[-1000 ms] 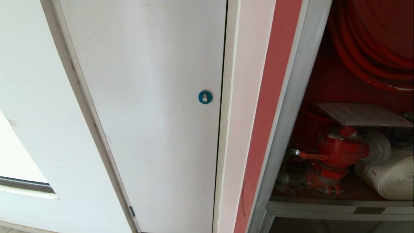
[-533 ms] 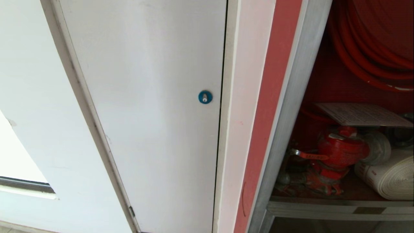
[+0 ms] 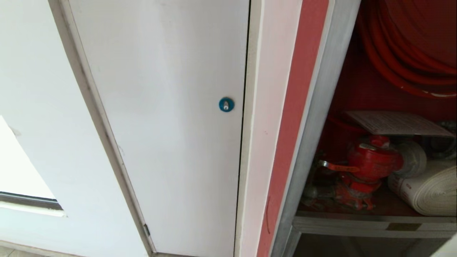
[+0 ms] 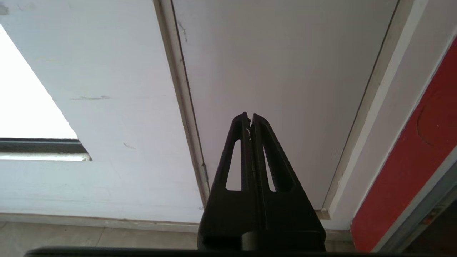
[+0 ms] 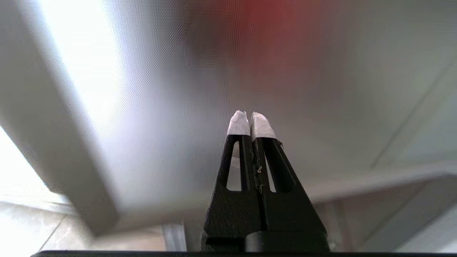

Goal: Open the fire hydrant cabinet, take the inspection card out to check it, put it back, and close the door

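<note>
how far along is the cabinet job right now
The cabinet already stands open, its red inside showing. The card lies on the red valve, either untouched or returned. Nothing is in hand: the left gripper and right gripper are shut and empty. At least closing the door remains.

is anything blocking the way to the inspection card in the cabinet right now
In the head view nothing covers the inspection card: it lies exposed above the red valve in the open fire hydrant cabinet, with no glass in front. Neither end effector shows there; both the left and the right are shut, away from it.
</note>
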